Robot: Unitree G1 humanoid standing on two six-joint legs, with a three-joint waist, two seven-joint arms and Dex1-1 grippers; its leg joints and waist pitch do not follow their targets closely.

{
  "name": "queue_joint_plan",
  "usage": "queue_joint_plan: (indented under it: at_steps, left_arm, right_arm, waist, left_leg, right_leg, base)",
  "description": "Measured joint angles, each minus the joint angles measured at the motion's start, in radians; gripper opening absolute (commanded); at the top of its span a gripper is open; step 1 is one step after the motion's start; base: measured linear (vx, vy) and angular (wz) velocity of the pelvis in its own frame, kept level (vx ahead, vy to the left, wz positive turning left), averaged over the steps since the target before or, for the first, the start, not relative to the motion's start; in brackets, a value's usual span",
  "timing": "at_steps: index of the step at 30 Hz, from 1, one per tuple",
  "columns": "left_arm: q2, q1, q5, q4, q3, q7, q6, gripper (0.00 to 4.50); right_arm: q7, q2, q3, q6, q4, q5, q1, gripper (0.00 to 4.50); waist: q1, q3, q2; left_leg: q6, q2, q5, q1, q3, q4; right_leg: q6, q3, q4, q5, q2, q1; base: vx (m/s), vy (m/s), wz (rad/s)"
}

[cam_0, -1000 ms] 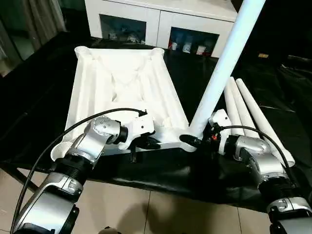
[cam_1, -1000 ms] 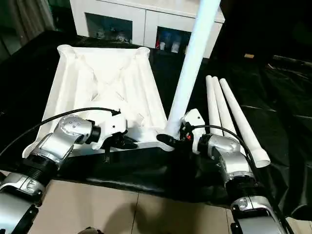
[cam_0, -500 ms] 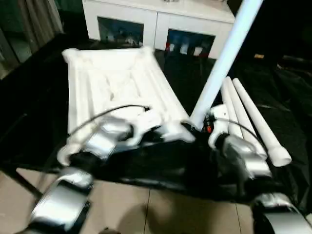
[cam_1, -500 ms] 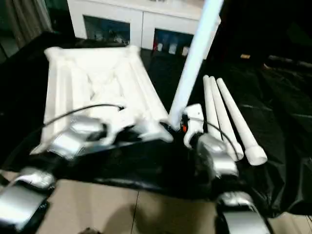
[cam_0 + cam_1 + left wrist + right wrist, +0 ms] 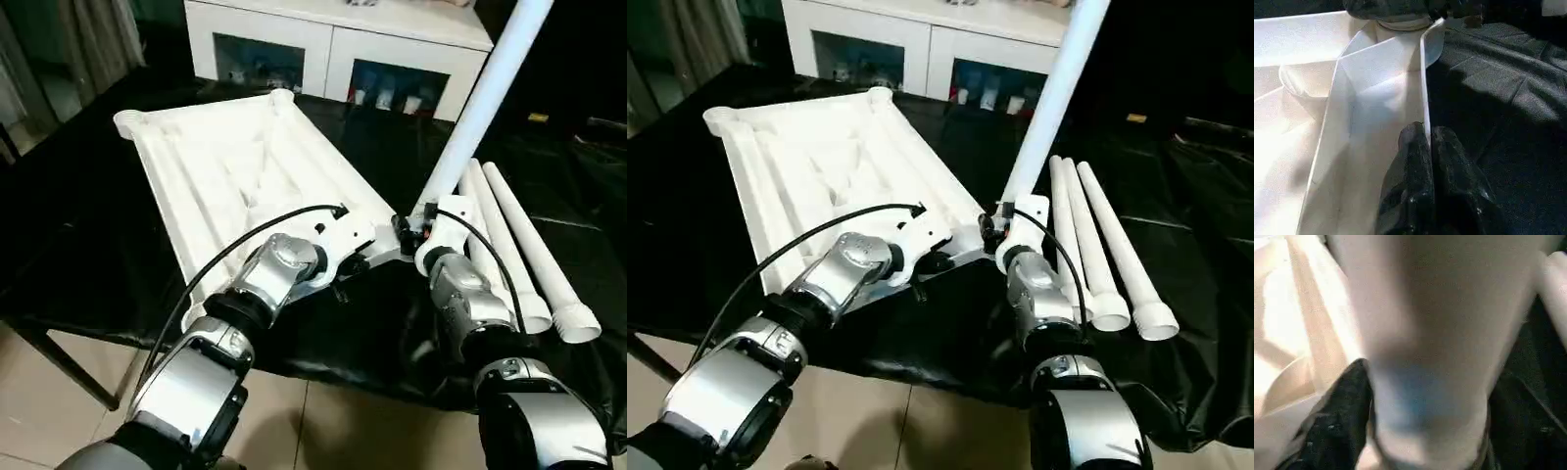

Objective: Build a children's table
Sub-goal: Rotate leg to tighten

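Note:
The white tabletop [image 5: 235,166] lies underside up on the black-covered table, its ribs and diagonal braces showing. One long white leg [image 5: 480,98] stands tilted in the near right corner socket [image 5: 1400,27]. My right gripper [image 5: 412,227] is closed around this leg's base, one black finger [image 5: 1337,416] pressing its side. My left gripper [image 5: 1427,134] is shut on the tabletop's thin near rim, just left of that corner. Three more legs [image 5: 519,245] lie side by side on the cloth to the right.
A white glass-door cabinet [image 5: 333,49] stands behind the table. The black cloth [image 5: 88,245] hangs over the table's near edge, with tiled floor [image 5: 323,431] below. A table leg frame [image 5: 59,362] shows at lower left.
The camera has shifted. The tabletop has swung, its near right corner moving away and to the right, and it now lies askew to the cabinet. Both arms followed that corner, keeping their holds.

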Motion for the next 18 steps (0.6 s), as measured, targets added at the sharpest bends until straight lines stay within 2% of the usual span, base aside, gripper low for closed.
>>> queue_joint_plan:
  at_steps: [2, 4, 7, 12, 13, 15, 17, 18]
  left_arm:
    - [0.002, -0.005, 0.000, 0.015, 0.004, 0.017, -0.014, 0.00]
    - [-0.001, -0.007, 0.000, 0.027, 0.007, 0.017, -0.033, 0.00]
    - [-0.010, -0.006, 0.000, 0.037, 0.007, 0.017, -0.072, 0.00]
    - [-0.030, -0.004, -0.007, 0.072, 0.034, 0.049, -0.161, 0.00]
    - [-0.031, -0.005, -0.020, 0.078, 0.047, 0.053, -0.170, 0.44]
    - [-0.042, -0.011, -0.064, 0.090, 0.094, 0.061, -0.186, 0.55]
    - [-0.051, -0.048, -0.106, 0.088, 0.144, 0.106, -0.218, 0.60]
    - [-0.047, -0.074, -0.118, 0.083, 0.163, 0.127, -0.226, 0.90]
  right_arm:
    - [0.007, -0.006, 0.014, -0.004, -0.001, -0.013, 0.013, 3.72]
    - [0.008, -0.014, 0.033, -0.007, -0.013, -0.031, 0.030, 3.79]
    - [0.027, -0.038, 0.055, 0.008, -0.129, -0.041, 0.100, 3.79]
    - [0.080, -0.102, 0.071, 0.090, -0.418, -0.046, 0.262, 3.79]
    - [0.084, -0.108, 0.073, 0.101, -0.451, -0.051, 0.282, 3.82]
    - [0.087, -0.125, 0.077, 0.125, -0.514, -0.059, 0.331, 3.82]
    - [0.079, -0.122, 0.082, 0.153, -0.537, -0.061, 0.360, 3.82]
    - [0.078, -0.113, 0.087, 0.164, -0.547, -0.061, 0.368, 3.82]
  waist:
    - [-0.005, 0.000, 0.000]
    - [-0.002, 0.000, 0.000]
    - [0.005, 0.000, 0.000]
    - [0.017, 0.001, -0.001]
    - [0.016, 0.001, -0.001]
    - [0.014, 0.001, -0.001]
    - [0.013, 0.002, -0.002]
    - [0.010, 0.002, -0.001]
  left_leg:
    - [0.000, 0.000, 0.000, 0.000, 0.000, 0.000]
    - [0.000, 0.000, 0.000, 0.000, 0.000, 0.000]
    - [0.000, 0.000, 0.000, -0.002, 0.000, -0.001]
    - [0.011, 0.000, 0.002, -0.008, 0.000, 0.003]
    - [0.012, 0.000, 0.002, -0.010, 0.000, 0.004]
    - [0.013, 0.000, 0.001, -0.019, 0.000, 0.007]
    - [0.014, 0.002, 0.001, -0.022, 0.000, 0.011]
    - [0.014, 0.002, 0.000, -0.021, 0.000, 0.011]
  right_leg:
    - [0.003, 0.000, -0.001, 0.002, -0.001, 0.000]
    - [0.003, -0.001, -0.001, 0.002, -0.001, -0.001]
    - [0.005, -0.003, -0.001, 0.001, -0.001, -0.001]
    - [0.007, -0.003, -0.003, 0.000, -0.002, -0.004]
    - [0.007, -0.003, -0.003, 0.000, -0.002, -0.005]
    - [0.007, -0.003, -0.001, 0.001, -0.002, -0.012]
    - [0.007, -0.004, 0.000, 0.001, -0.002, -0.015]
    - [0.007, -0.003, 0.001, 0.001, -0.002, -0.015]
  base:
    - [0.000, 0.000, 0.00]
    - [0.000, 0.000, 0.00]
    - [0.000, 0.000, 0.00]
    - [0.000, 0.000, 0.00]
    - [0.000, 0.000, 0.00]
    - [0.000, 0.000, 0.00]
    - [0.000, 0.000, 0.00]
    - [0.000, 0.000, 0.00]
